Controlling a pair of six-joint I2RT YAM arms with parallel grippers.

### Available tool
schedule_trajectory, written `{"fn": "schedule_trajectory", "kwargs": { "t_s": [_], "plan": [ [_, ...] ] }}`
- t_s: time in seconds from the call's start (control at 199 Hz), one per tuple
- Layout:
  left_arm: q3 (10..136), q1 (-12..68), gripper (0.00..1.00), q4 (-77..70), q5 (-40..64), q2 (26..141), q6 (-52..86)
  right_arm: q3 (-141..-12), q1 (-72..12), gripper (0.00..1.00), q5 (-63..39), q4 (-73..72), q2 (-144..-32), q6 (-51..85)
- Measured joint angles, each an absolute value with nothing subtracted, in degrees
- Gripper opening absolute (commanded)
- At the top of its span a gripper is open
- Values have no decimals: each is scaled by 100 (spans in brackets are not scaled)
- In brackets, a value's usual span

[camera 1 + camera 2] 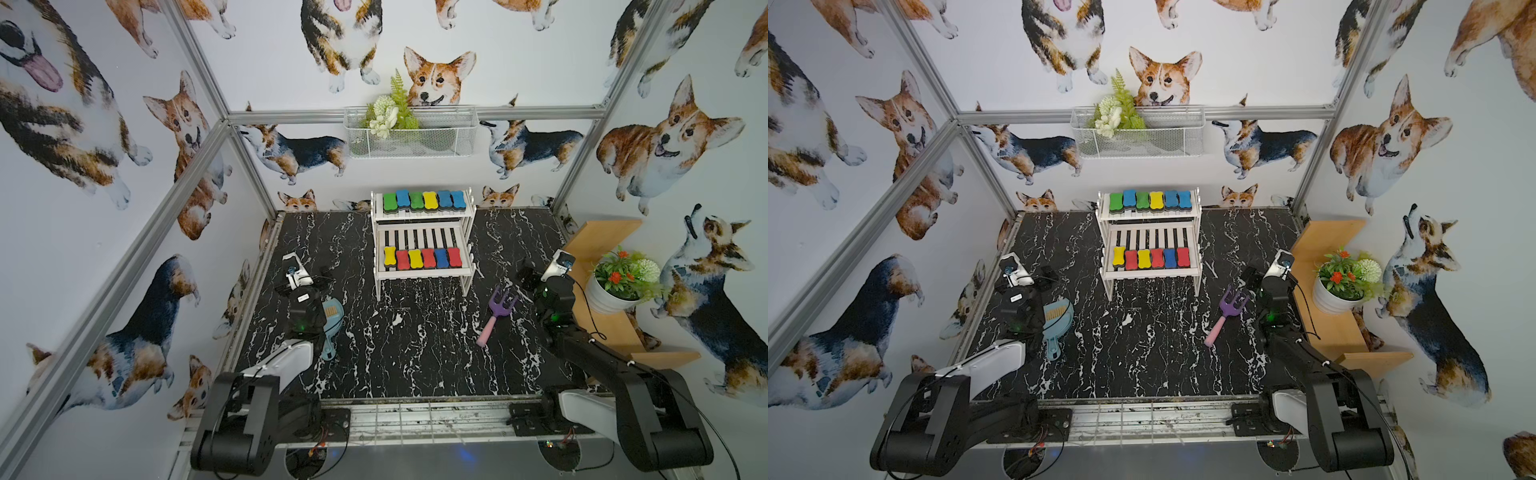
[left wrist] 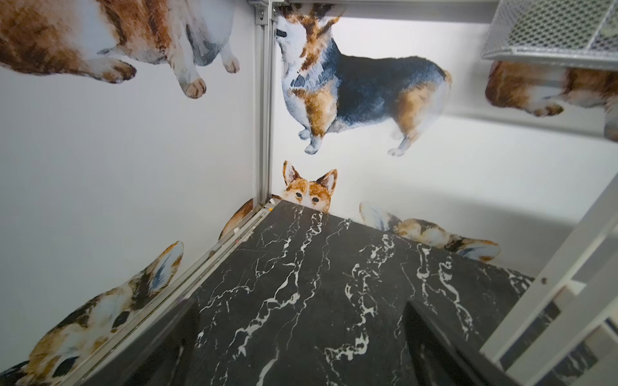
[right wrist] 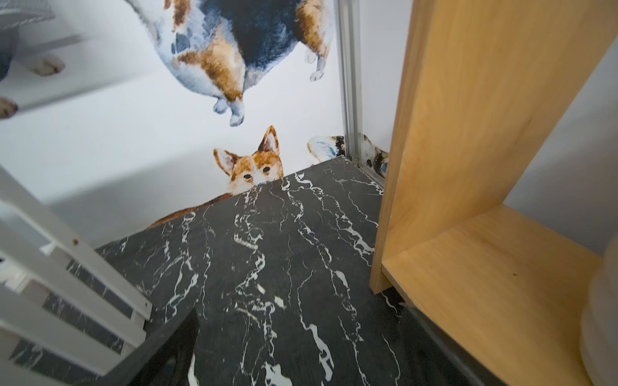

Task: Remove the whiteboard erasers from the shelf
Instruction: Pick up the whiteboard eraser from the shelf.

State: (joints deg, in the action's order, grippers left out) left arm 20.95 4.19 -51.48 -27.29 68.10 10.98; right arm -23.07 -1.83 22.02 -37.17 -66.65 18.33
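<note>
The white two-tier shelf [image 1: 424, 272] [image 1: 1152, 272] stands at the back middle of the black marble table. Several whiteboard erasers lie in a row on its top tier [image 1: 428, 200] [image 1: 1156, 200], and several more along the front of its lower tier [image 1: 428, 257] [image 1: 1156, 257]. My left gripper [image 1: 305, 279] [image 2: 301, 334] hovers open and holding nothing, left of the shelf. My right gripper [image 1: 540, 276] [image 3: 301, 347] hovers open and holding nothing, right of it. Both wrist views show only the shelf's side slats [image 2: 568, 254] [image 3: 83, 267]; no erasers show there.
A purple-pink toy rake [image 1: 496, 313] lies to the left of the right arm. A blue dustpan with brush [image 1: 332, 328] lies beside the left arm. A tan wooden stand [image 1: 598, 245] [image 3: 468, 133] holds a potted plant [image 1: 623, 278]. A wire basket [image 1: 411, 133] hangs on the back wall.
</note>
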Motion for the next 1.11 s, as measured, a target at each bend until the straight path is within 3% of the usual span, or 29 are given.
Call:
{"fn": "schedule_trajectory", "kwargs": {
  "t_s": [0.201,0.462,0.809,1.106],
  "plan": [
    [3212,320,100,-3035,-3579,6761,2718,-3312,-108,100,2314,-2222,-6982,2832],
    [3616,257,100,-1723,-3186,6541,3406,-3203,239,100,1341,-1691,-6748,3273],
    [4755,294,100,-158,-1092,6488,3811,-3948,137,93,104,-613,-6287,3225],
    [5052,923,99,506,86,6292,3811,-4954,-1063,81,-469,16,-6386,2915]
  ]
}}
